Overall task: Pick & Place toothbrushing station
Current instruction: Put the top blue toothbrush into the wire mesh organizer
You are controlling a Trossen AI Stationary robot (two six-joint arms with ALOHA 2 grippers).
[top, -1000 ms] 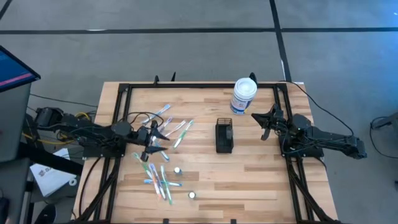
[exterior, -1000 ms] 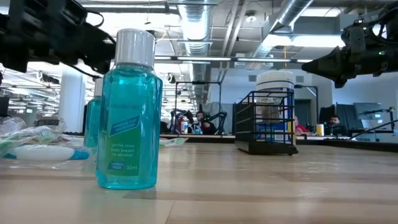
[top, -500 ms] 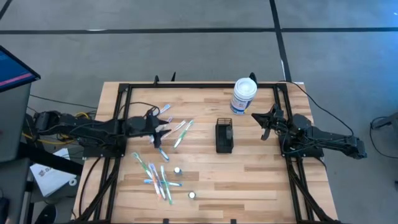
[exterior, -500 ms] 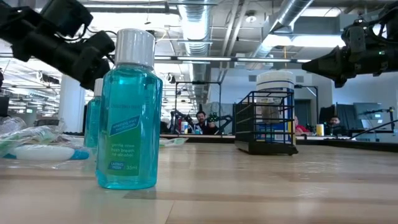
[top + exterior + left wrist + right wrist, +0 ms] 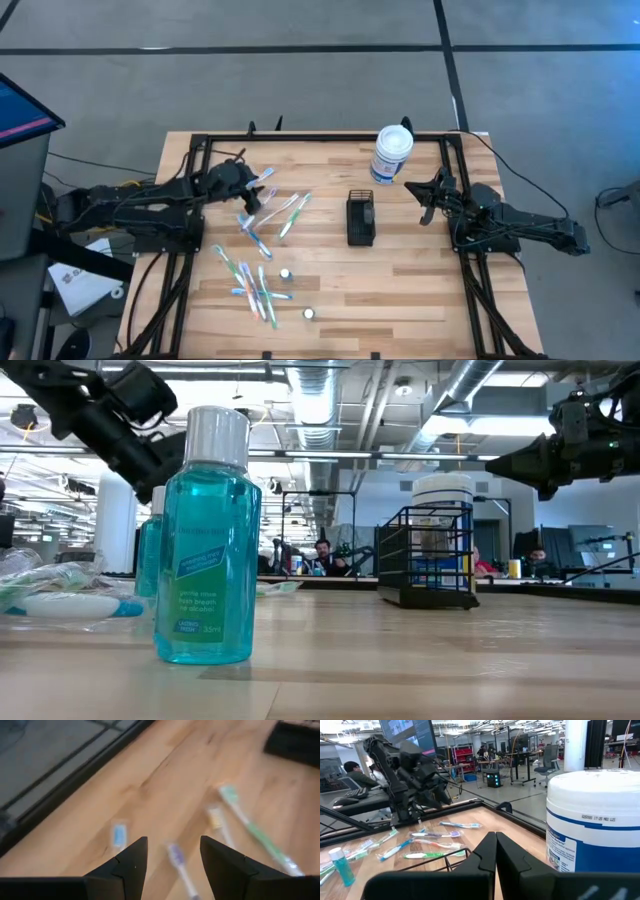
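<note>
The toothbrushing station, a small black wire caddy (image 5: pixel 360 220), stands upright at mid-table; in the low view the caddy (image 5: pixel 425 555) stands in front of the canister. My left gripper (image 5: pixel 252 196) hovers open, slanting down over loose toothbrushes (image 5: pixel 283 210). In its wrist view the left gripper (image 5: pixel 172 862) has nothing between its fingers; a purple-headed brush (image 5: pixel 176 856) lies on the table below. My right gripper (image 5: pixel 425 198) waits shut, level, right of the caddy, near a white canister (image 5: pixel 392 153).
More toothbrushes (image 5: pixel 252 283) lie toward the near left. Two small mouthwash bottles (image 5: pixel 285 273) (image 5: pixel 308 313) stand near the front; one fills the low view as a teal bottle (image 5: pixel 205 540). A black frame (image 5: pixel 190 180) borders the wooden table. People sit in the room beyond.
My left gripper has moved toward the table's far edge over the toothbrushes and tipped from nearly level to a steeper downward slant. It holds nothing throughout. The right arm has kept still.
</note>
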